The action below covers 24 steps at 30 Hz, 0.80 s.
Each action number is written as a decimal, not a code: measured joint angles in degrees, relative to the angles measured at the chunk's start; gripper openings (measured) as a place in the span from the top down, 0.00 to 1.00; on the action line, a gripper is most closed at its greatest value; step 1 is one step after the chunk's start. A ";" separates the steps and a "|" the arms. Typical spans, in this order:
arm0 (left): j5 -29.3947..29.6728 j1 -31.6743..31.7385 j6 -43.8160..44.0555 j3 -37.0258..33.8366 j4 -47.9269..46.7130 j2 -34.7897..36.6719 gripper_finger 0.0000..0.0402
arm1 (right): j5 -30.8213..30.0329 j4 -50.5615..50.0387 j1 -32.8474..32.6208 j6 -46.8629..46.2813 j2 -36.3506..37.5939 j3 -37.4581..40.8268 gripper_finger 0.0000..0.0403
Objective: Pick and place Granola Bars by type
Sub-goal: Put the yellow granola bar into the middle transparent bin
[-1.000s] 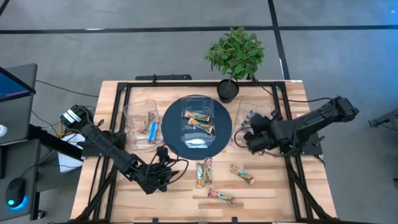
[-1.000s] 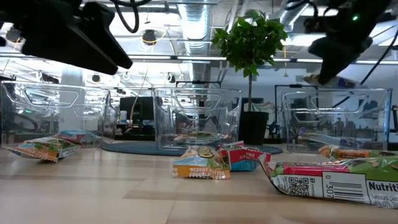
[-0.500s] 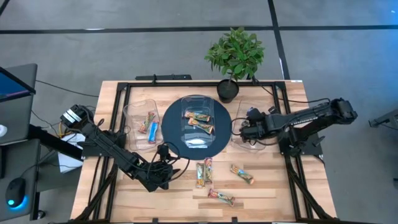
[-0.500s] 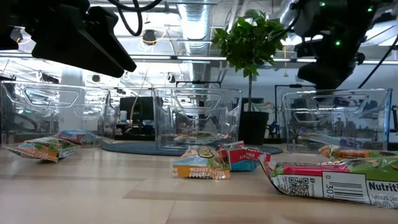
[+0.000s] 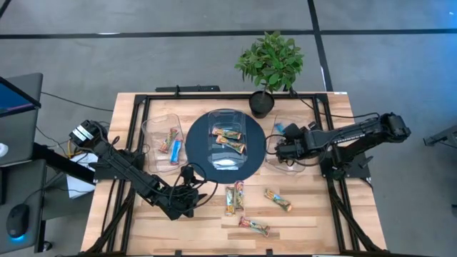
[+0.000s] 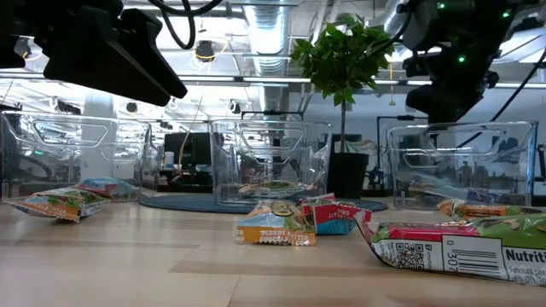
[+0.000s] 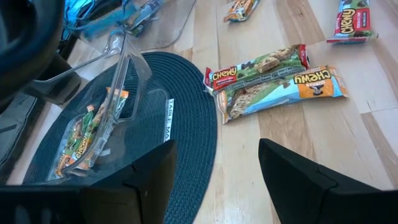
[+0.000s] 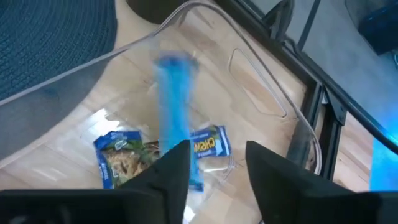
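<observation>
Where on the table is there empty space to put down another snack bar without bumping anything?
The bare wood at the front right corner of the table, right of the loose bars, is free. The right edge in front of the right tub looks free too. It is crowded in the middle front, and by the left gripper near the round mat.

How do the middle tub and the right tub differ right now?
The middle tub stands on the dark round mat; the right tub stands on bare wood. The middle tub holds orange-brown bars; the right tub holds blue-wrapped bars, with another blue bar blurred in the air above them. The right claw hangs over the right tub; no claw is over the middle tub. Both are clear plastic and open-topped.
</observation>
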State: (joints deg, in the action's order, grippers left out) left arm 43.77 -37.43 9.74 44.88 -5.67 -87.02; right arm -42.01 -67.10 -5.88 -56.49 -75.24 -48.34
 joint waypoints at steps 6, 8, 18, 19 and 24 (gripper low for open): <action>0.00 0.00 0.00 0.00 0.00 0.00 0.44 | -0.40 0.28 -1.28 0.00 0.00 0.00 0.53; 0.00 0.00 0.02 0.00 0.00 0.00 0.44 | -0.44 0.08 -2.12 -0.02 0.05 0.00 0.51; 0.02 0.02 0.05 -0.02 0.51 0.00 0.44 | -9.45 1.64 -16.68 -0.92 4.49 -2.48 0.54; 0.02 0.02 0.07 -0.02 0.80 0.00 0.44 | -11.17 2.47 -18.91 -0.69 4.86 -2.51 0.55; -1.45 0.02 0.26 -0.02 2.12 0.00 0.44 | -17.58 5.12 -30.28 -0.09 4.96 -2.56 0.57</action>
State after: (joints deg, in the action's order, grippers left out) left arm 42.32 -37.41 10.00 44.86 -3.55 -87.02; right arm -59.59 -61.98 -36.16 -56.58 -70.28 -50.89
